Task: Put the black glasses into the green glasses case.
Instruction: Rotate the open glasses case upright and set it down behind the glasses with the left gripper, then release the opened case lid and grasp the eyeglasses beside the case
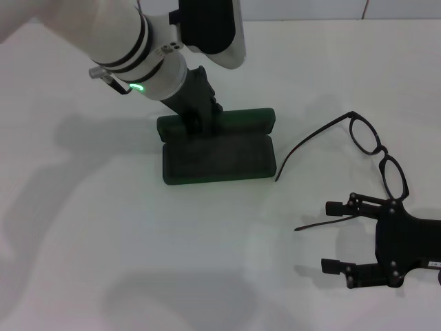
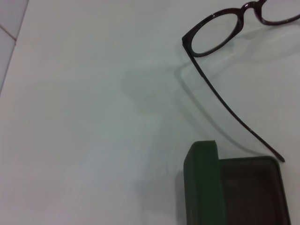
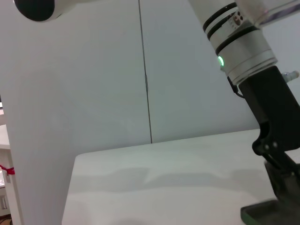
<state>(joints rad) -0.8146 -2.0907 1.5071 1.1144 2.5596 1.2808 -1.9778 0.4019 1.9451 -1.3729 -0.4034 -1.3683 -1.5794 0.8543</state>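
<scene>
Left gripper (image 1: 195, 123) presses the hinge of the open green glasses case (image 1: 217, 155), steadying it; its jaws' state can't be told. Right gripper (image 1: 337, 234), jaws spread, empty, sits near the black glasses (image 1: 368, 145) on the desk (image 1: 103, 262).

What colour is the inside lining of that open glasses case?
Dark grey, inside the green glasses case; clearest in the head view.
</scene>
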